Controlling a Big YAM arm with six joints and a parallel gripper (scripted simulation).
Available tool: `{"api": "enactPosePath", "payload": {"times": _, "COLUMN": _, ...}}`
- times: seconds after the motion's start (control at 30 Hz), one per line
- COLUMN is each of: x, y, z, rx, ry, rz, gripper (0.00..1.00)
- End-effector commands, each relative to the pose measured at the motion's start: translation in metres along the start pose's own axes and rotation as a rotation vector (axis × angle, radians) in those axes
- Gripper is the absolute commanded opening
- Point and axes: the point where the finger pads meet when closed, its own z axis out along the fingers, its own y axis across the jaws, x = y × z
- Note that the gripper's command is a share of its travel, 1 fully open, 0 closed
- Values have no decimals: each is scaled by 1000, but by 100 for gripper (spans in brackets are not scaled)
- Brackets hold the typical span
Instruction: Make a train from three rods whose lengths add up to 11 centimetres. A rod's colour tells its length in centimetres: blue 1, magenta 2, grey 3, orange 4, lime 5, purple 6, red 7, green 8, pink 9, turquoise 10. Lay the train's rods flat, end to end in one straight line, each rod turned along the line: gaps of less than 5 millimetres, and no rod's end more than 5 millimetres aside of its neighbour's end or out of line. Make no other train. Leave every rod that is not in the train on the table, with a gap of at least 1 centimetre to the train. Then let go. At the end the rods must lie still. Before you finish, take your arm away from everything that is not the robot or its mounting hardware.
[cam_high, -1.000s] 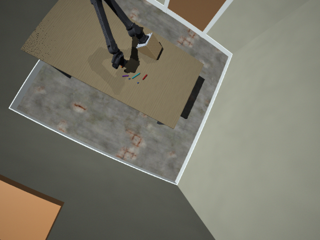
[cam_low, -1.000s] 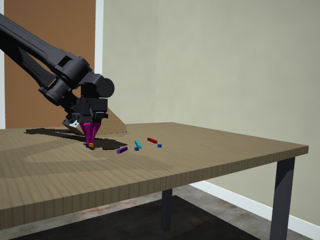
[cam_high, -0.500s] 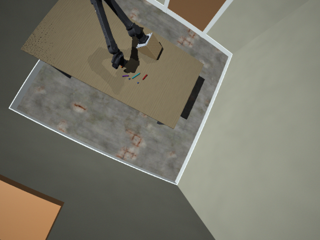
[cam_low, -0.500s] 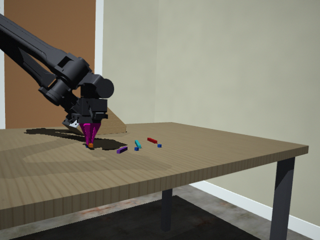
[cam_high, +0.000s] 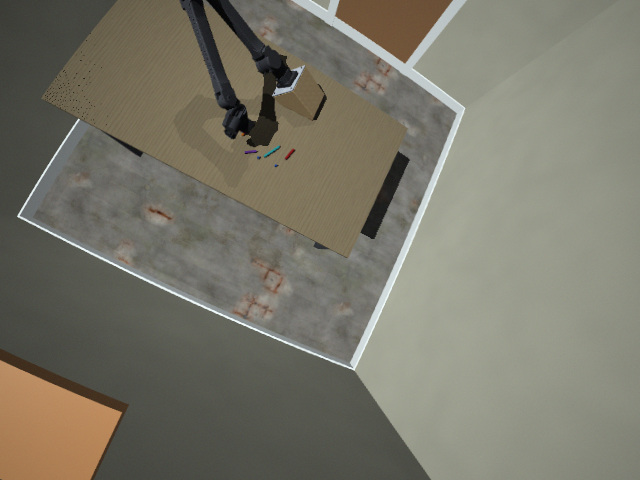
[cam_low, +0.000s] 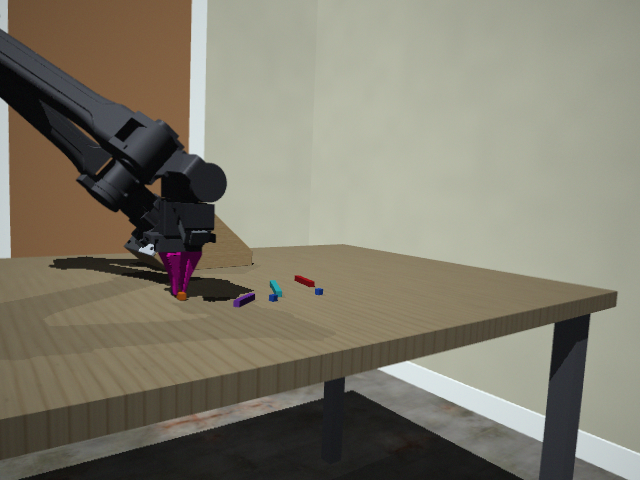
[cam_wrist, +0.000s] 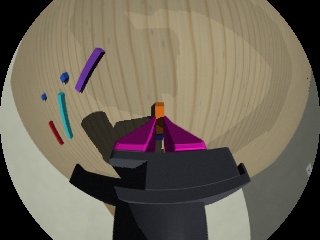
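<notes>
Short orange rod (cam_low: 181, 296) is sitting clamped between my jaws; a train is forming, with purple rod (cam_low: 244, 299) and small blue cubes (cam_low: 272, 297) waiting beside them

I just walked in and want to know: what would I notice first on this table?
First you'd spot the big dark arm with its bright magenta gripper, pinching a small orange rod right down at the wooden table. Just to its right in the exterior view lies a little cluster of rods: purple, turquoise, red and two tiny blue ones.
</notes>
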Motion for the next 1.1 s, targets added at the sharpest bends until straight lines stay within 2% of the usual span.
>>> {"api": "enactPosePath", "payload": {"times": 0.0, "x": -1, "y": 2, "z": 4, "rx": 4, "ry": 1, "rz": -9, "gripper": 4}}
{"api": "enactPosePath", "payload": {"times": 1.07, "x": -2, "y": 1, "z": 4, "rx": 4, "ry": 0, "rz": -6, "gripper": 4}}
